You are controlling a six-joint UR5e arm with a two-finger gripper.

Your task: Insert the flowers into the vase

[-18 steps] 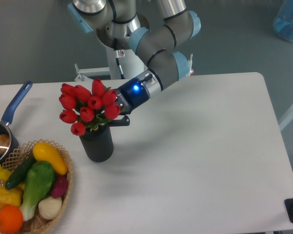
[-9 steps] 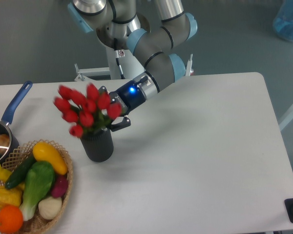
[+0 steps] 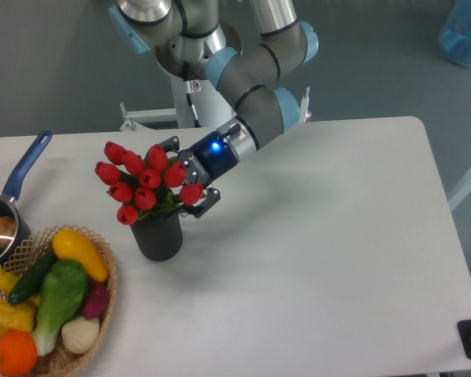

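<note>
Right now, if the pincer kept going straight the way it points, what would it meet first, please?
Most likely the flowers: the open pincer points left into the bunch standing in the vase, though depth is hard to judge from one view.

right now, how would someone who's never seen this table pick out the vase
Start at the wicker basket of vegetables at the table's left edge. Just right of its top stands the vase, with red flowers in its mouth and the tool beside the blooms. It is the only dark, upright ribbed cylinder.

No readable text, brand or number anywhere. Small white tag with a red mark on the grey robot arm base column [image 3: 193,86] — possibly a label, too blurred to read.
</note>
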